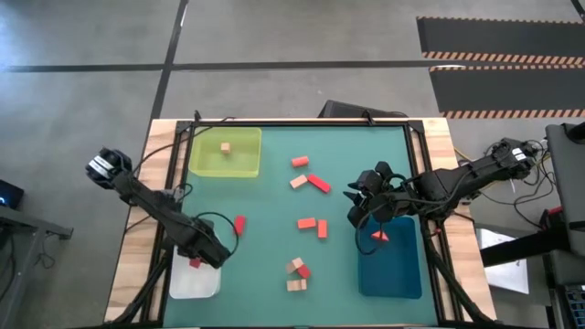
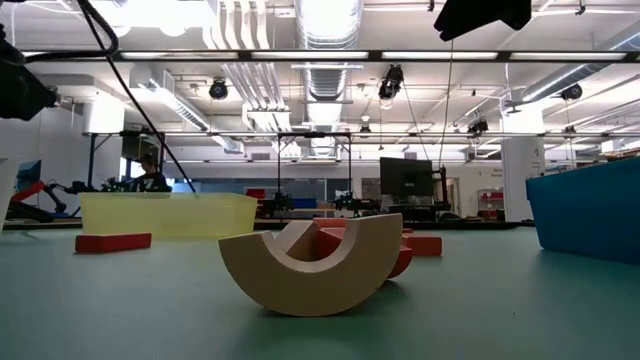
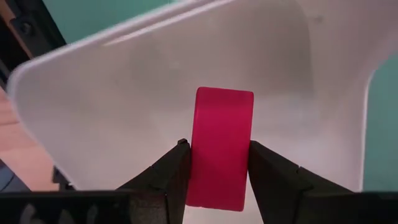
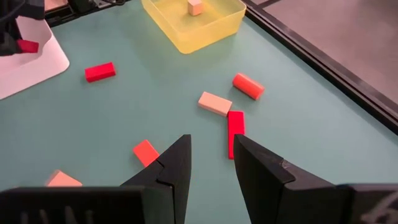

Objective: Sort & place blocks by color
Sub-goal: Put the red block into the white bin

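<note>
My left gripper [image 1: 199, 259] hangs over the white tray [image 1: 187, 285] at the table's near left, shut on a red block [image 3: 222, 146]. My right gripper [image 4: 211, 138] stays raised near the far end of the blue tray [image 1: 402, 274], open with nothing between its fingers. An orange block [image 1: 379, 236] lies in the blue tray. A tan block [image 1: 225, 147] sits in the yellow-green tray [image 1: 206, 164]. Several red, orange and tan blocks lie on the green mat, among them a red bar [image 4: 100, 71] and a tan arch [image 2: 310, 265]. My left gripper pinches the red block by two opposite sides [image 3: 200, 163] between its two fingers. The fingers come from above, pointing steeply down. The block reaches past the fingertips toward the white tray's floor [image 3: 124, 112]; whether it touches the floor, I cannot tell.
A red block [image 1: 239, 224] lies just beyond the white tray. A cluster of blocks [image 1: 297, 274] sits near the table's front edge, another group [image 1: 311, 181] mid-table. Cables run along the table's left side [image 1: 169, 196]. Mat with blocks on it lies between the trays.
</note>
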Controlling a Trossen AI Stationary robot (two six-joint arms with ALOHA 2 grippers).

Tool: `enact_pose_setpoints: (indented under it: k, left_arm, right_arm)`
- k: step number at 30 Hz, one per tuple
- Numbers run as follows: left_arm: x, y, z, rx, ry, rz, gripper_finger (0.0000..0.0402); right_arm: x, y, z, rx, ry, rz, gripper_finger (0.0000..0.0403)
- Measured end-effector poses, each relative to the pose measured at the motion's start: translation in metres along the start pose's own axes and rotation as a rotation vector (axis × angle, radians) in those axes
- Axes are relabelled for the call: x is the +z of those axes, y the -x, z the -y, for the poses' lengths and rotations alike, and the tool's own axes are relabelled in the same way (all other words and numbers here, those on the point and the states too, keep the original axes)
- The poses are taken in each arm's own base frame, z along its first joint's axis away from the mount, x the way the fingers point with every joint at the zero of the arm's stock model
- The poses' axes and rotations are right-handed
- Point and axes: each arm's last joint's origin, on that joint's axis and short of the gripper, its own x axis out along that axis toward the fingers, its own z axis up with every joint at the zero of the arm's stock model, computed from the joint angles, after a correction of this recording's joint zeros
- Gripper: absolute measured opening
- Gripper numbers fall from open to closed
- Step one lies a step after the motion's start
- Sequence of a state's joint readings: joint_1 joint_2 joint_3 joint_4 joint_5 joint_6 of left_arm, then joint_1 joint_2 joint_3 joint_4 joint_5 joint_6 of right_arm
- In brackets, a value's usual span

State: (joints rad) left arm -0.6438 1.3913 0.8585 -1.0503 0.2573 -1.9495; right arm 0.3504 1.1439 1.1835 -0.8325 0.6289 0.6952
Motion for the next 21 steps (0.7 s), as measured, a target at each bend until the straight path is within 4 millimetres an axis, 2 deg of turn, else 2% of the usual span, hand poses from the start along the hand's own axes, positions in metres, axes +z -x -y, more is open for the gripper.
enact_pose_setpoints:
  k: [8,21]
  left_arm:
    - [-0.004,-0.013,0.005,0.055,-0.008,0.023,0.0134]
    - [-0.004,-0.02,0.008,0.081,-0.005,0.035,0.0135]
  right_arm:
    - [0.0,0.0,0.0,0.0,0.0,0.0,0.0109]
    - [0.0,0.0,0.0,-0.001,0.0,0.001,0.0109]
